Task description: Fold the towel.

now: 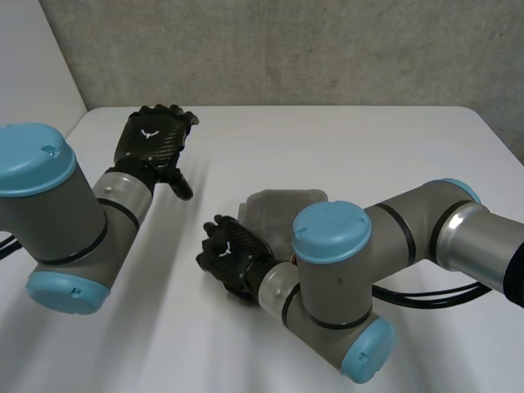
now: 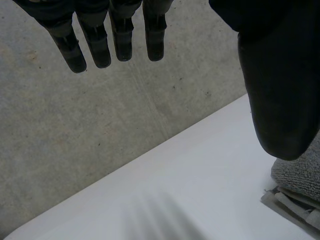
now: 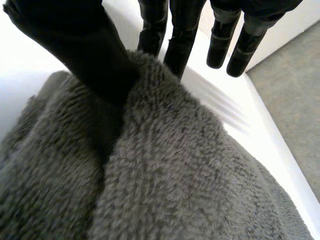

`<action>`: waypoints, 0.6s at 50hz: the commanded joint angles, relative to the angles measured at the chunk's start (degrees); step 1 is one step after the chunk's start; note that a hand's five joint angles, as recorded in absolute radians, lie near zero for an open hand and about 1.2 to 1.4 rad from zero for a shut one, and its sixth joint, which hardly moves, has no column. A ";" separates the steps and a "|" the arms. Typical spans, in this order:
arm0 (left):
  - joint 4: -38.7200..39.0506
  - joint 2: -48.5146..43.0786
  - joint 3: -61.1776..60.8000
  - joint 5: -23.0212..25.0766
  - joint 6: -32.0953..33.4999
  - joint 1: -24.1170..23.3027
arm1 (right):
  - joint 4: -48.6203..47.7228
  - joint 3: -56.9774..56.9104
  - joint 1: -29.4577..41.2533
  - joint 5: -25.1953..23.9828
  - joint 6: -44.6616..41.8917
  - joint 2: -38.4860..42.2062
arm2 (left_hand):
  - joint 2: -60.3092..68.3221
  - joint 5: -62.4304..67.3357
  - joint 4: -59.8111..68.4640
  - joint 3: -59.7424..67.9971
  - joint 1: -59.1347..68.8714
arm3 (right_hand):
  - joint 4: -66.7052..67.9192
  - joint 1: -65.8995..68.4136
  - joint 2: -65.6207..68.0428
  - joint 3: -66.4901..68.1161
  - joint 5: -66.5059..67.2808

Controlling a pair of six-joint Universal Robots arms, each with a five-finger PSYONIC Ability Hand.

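- Right arm point(image 1: 336, 233), nearest the lens, crosses on the near side of the towel point(image 1: 282, 209).
- White table point(image 1: 368, 147) lies under the towel, a grey terry bundle stacked in layers.
- Right hand point(image 1: 235, 258) sits at the towel's left edge, thumb and fingers pinching a ridge of cloth.
- Left hand point(image 1: 151, 139) hovers well apart from the towel, fingers straight, holding nothing.
- A late fold seems in hand; the next move calls for carrying the pinched edge over the towel, then letting go.
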 commanded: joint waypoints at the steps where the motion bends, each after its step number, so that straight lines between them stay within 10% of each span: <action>1: -0.03 -0.01 0.13 0.08 0.01 -0.09 | -0.99 5.83 -1.58 0.28 6.55 -8.19 | -3.10 -1.73 -3.76 -3.30 -5.29 | -4.35 -50.10 -46.99 -3.01 -51.72; 13: 0.06 0.08 1.36 0.00 -0.96 -1.23 | 4.10 19.82 -15.89 -0.33 17.10 -24.91 | -3.10 -1.73 -3.76 -3.30 -5.29 | -4.35 -50.10 -46.99 -3.01 -51.72; 30: -0.38 -8.09 3.56 0.08 -9.31 -11.07 | 3.68 19.12 -27.52 -5.34 37.92 -19.39 | -2.09 -0.72 -3.76 -3.30 -4.28 | -4.35 -50.10 -46.99 -3.01 -51.72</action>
